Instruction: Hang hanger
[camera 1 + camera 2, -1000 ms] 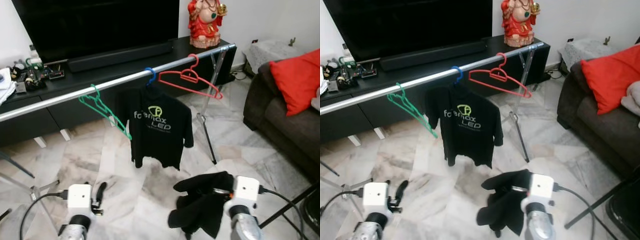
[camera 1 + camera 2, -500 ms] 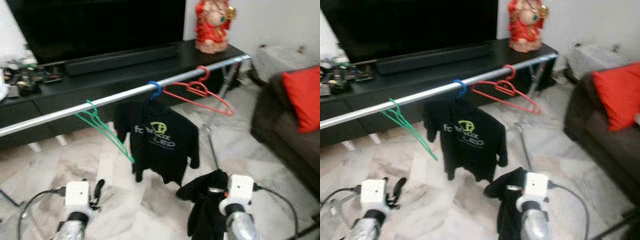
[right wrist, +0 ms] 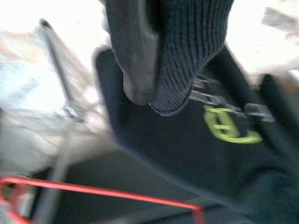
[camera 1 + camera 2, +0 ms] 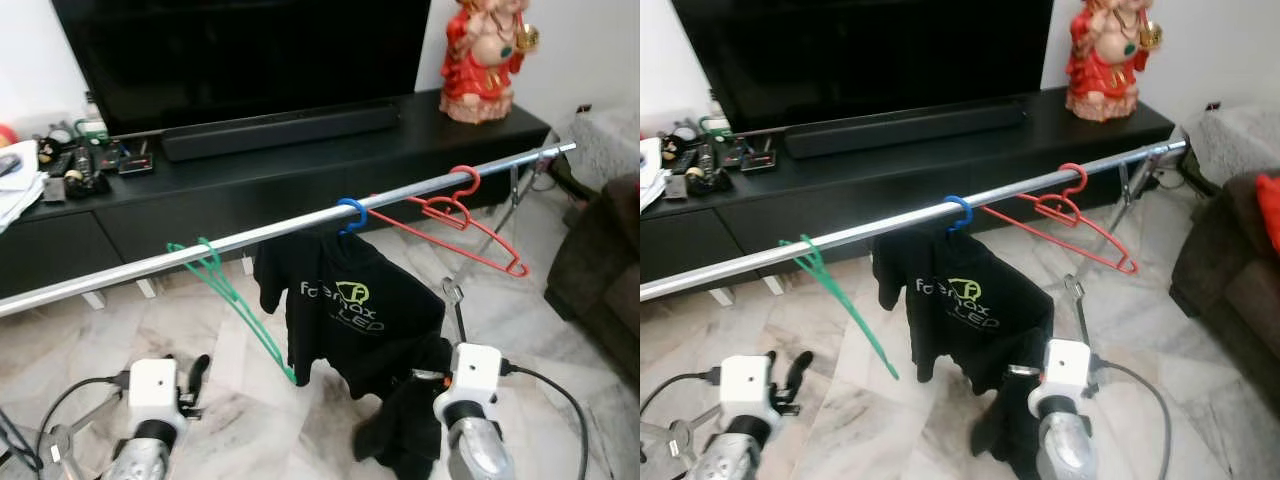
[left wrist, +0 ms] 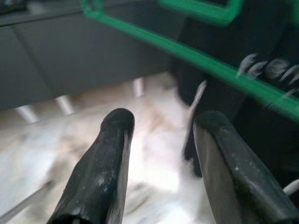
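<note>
Right tool [image 4: 425, 385] grips a dark garment [image 4: 400, 440] below the rail [image 4: 250, 240]. Left tool [image 5: 161, 154] gapes wide beneath the green hanger [image 4: 235, 300].

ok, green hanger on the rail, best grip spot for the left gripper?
Take the green hanger on its long sloping arm, just below the hook, coming from the robot's side. It hangs free off the rail, clear of the black shirt, and the left gripper is open, already facing it.

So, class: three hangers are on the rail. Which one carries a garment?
The blue hanger, in the middle: a black T-shirt hangs from it. The green hanger and red hanger are bare.
</note>
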Robot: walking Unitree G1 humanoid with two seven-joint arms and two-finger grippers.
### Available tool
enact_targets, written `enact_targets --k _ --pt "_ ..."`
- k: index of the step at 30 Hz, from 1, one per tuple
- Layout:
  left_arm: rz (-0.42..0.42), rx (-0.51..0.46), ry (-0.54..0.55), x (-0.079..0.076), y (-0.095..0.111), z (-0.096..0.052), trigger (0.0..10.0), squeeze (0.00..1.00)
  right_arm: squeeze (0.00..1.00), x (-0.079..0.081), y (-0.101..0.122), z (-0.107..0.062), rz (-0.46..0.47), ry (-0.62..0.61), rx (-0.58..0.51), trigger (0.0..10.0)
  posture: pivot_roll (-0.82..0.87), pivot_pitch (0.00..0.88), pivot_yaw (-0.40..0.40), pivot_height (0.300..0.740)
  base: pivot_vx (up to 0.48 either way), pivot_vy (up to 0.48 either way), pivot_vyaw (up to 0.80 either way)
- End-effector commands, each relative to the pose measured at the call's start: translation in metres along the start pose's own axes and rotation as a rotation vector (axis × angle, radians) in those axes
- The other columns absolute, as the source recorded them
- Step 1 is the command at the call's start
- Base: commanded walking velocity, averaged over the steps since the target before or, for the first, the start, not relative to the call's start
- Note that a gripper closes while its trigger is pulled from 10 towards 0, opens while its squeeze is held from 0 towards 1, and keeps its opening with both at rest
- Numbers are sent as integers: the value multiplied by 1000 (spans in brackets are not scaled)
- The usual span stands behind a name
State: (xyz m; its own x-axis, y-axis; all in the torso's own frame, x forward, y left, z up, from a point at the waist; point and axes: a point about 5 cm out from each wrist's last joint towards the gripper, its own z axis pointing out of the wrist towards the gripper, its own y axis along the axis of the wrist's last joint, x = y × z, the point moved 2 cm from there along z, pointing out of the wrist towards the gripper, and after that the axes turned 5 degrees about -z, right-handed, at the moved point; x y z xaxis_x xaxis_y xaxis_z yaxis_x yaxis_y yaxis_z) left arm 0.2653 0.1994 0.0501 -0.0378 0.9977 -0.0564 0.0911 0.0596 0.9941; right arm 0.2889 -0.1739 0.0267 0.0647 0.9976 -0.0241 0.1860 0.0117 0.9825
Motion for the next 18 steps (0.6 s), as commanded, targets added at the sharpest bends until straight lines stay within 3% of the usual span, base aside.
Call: enact_targets --k 1,5,7,8,9,10,11,12,18 --pt "16 22 23 11 -4 -5 10000 0 0 4 8 3 7 8 -35 10000 7 87 14 721 0 0 0" --pt "4 11 12 9 3 0 10000 0 0 3 8 3 6 6 -34 10000 8 88 11 721 0 0 0" --pt "-26 10 -58 0 11 8 10000 0 0 3 8 4 5 4 -33 10000 8 90 11 721 0 0 0" --pt "-40 14 -92 -4 13 9 10000 102 0 3 8 4 5 5 -33 10000 8 91 10 721 0 0 0" --pt "-40 14 -92 -4 13 9 10000 102 0 3 8 4 5 5 -33 10000 8 91 10 721 0 0 0" --pt "-52 18 -121 -8 14 10 10000 733 0 3 8 4 5 6 -33 10000 9 93 9 721 0 0 0" --pt "-52 18 -121 -8 14 10 10000 733 0 3 8 4 5 6 -33 10000 9 93 9 721 0 0 0" --pt "-55 18 -160 -12 18 12 10000 1000 0 3 8 4 5 6 -33 10000 9 95 8 721 0 0 0" --pt "-90 -23 -176 -16 40 26 10000 1000 0 2 8 5 3 5 -30 10000 7 101 7 721 0 0 0"
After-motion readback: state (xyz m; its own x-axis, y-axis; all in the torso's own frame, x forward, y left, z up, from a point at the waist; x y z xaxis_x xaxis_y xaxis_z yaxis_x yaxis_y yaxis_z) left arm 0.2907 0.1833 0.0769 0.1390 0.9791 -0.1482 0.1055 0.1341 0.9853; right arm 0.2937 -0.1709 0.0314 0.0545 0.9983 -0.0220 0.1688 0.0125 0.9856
